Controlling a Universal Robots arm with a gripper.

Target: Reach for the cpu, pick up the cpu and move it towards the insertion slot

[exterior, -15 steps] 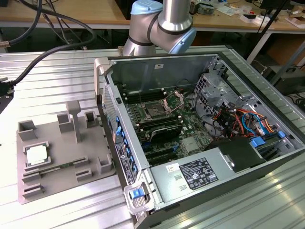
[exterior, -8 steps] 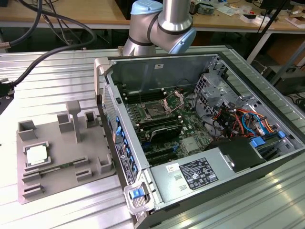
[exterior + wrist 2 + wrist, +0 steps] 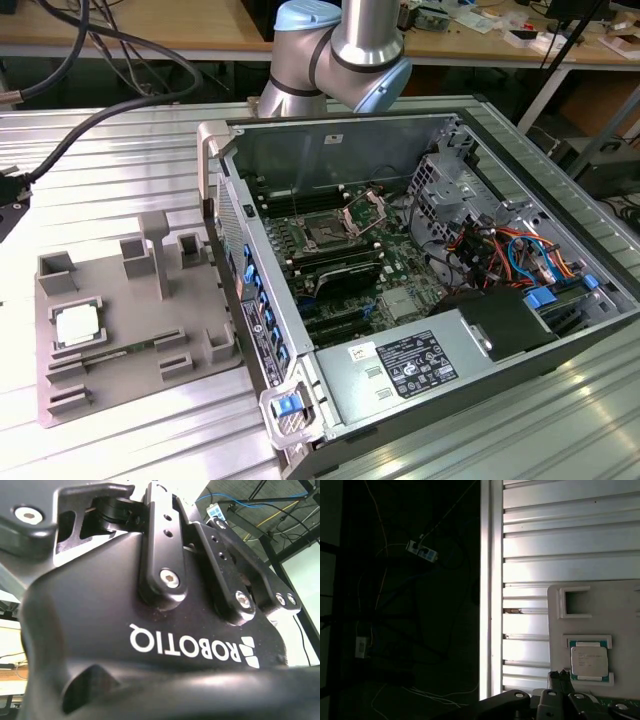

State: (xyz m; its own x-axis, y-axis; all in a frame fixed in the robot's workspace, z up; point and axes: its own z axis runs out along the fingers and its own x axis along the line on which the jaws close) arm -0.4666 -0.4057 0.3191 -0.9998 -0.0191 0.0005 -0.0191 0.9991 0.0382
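Ribbed metal bench (image 3: 120,170) right across the scene, wooden desks behind, dark cables trailing in from the exterior view's left. On the left side of the bench in that view, a grey tray (image 3: 130,350) with raised frames and posts. In a frame near the tray's left edge, the cpu (image 3: 78,325): flat, silvery top up, untouched. Also there in the first wrist view (image 3: 589,661), seated in its frame, green corners peeking out.

Just right of the tray, an open computer case (image 3: 340,150), side panel off, green board exposed. Mid-board, toward the rear wall, the insertion slot (image 3: 326,234), metal frame hinged open, dark socket bare. Pale heatsink (image 3: 400,307) nearer the front, power supply (image 3: 415,365) along the near edge, orange and blue wires at the right.

Open bench around the tray, open air above tray and case, and the case wall between cpu and slot. In the first wrist view, a bench edge, then a drop to a dark floor with cables and power strips.

At the top of the exterior view, the arm (image 3: 345,45), joint bent, behind the case's rear wall, well apart from cpu and slot. In the second wrist view, the gripper (image 3: 190,575), black body and linkage bars up close. Dark links also in the first wrist view, close by the cpu, not touching it. Pressed together, nothing between them.
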